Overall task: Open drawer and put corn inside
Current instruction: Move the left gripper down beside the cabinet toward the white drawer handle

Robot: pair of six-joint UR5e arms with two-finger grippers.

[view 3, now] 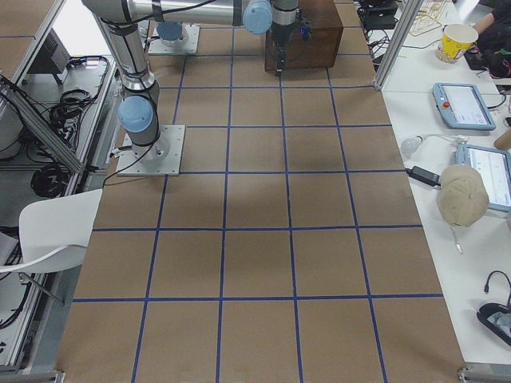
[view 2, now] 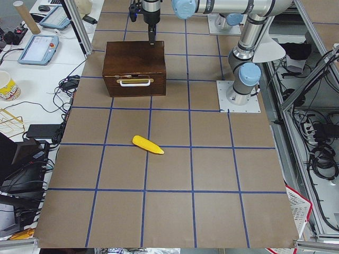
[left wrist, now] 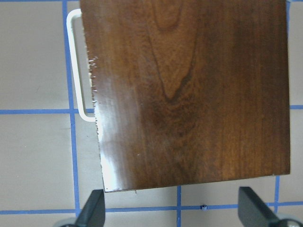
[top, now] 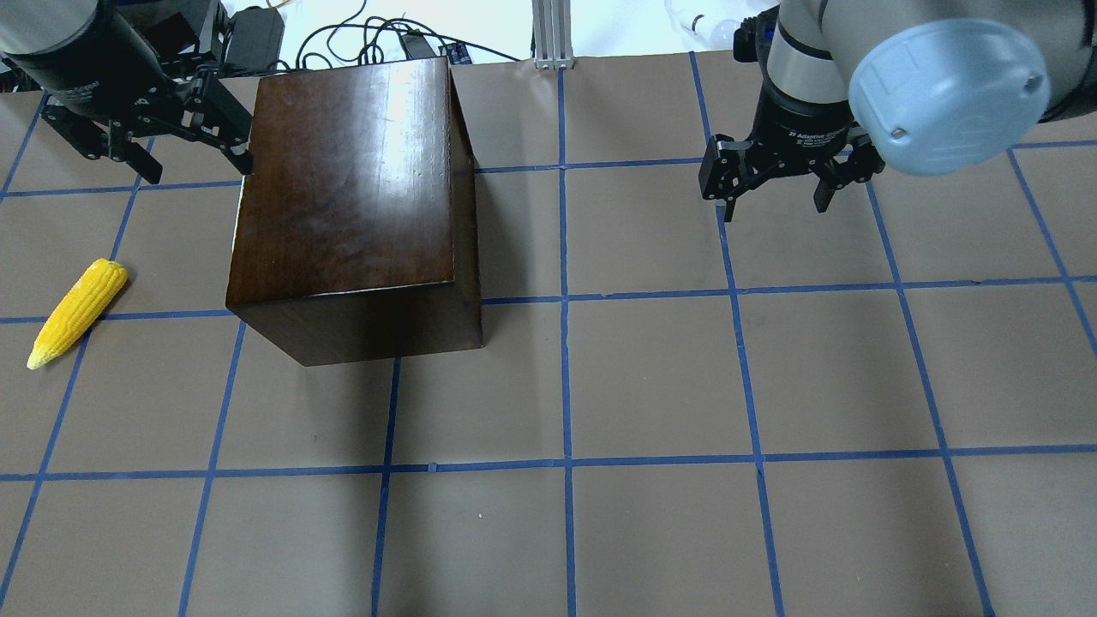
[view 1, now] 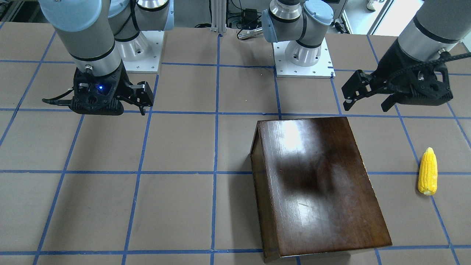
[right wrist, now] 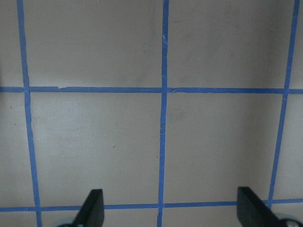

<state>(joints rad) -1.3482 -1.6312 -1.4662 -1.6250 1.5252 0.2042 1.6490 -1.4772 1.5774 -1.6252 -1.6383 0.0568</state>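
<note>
The corn (view 1: 428,171) lies flat on the table (view 1: 176,147) in the front-facing view. It rests across one of the blue tape lines (view 1: 441,221), well apart from the dark box (view 1: 316,184), on the left arm's side. The left gripper (view 1: 365,106) hangs near the box's corner closest to the robot, jaws apart and empty. The right gripper (view 1: 144,106) hangs well away on the other side.

From overhead, the corn's pointed tip aims toward the robot and away from the box. The right gripper's fingers are spread, holding nothing.

In the exterior left view the drawer (view 2: 135,84) shows in the box's near face, with a pale pull (view 2: 135,82) across it. It looks pushed fully in, though the box is small here. The corn lies between the camera and the box.

In the exterior right view the box is far off and partly behind the right arm.

The left wrist camera looks down on the box's glossy top. The pull juts out at one edge, and the fingertips stand wide apart at the lower corners. The right wrist camera shows taped table between its spread fingertips.
</note>
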